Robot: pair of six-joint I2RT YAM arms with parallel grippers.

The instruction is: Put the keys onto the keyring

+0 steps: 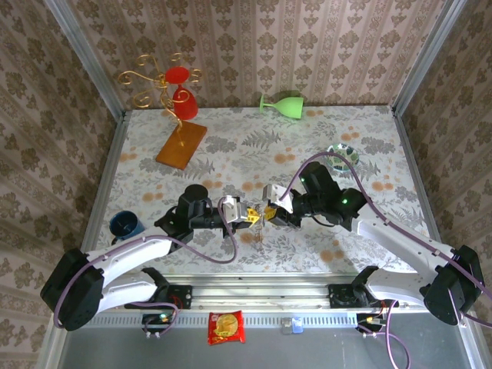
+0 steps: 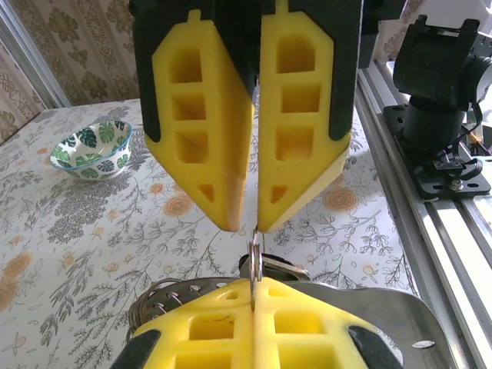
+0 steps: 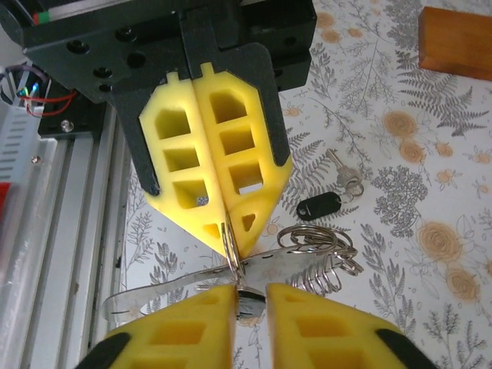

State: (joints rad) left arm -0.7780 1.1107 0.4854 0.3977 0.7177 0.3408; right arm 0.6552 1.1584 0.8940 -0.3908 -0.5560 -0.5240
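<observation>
- Keyring: a thin metal split ring seen almost edge-on, held clear of the flowered table; a flat bright metal plate, a wire coil and a few smaller loops hang with it
- Left gripper: yellow fingers pressed together, pinching one side of the keyring at their very tips
- Right gripper: faces the left gripper tip to tip; its jaws stand narrowly parted with the opposite side of the keyring between them; whether they clamp it cannot be told
- Keys: small and silver-bladed, too small to count, beside a black oval tag; they lie flat on the table near the fingertips, touching neither gripper nor the keyring
- In the top view the grippers meet over the middle of the table, midway between the arms
</observation>
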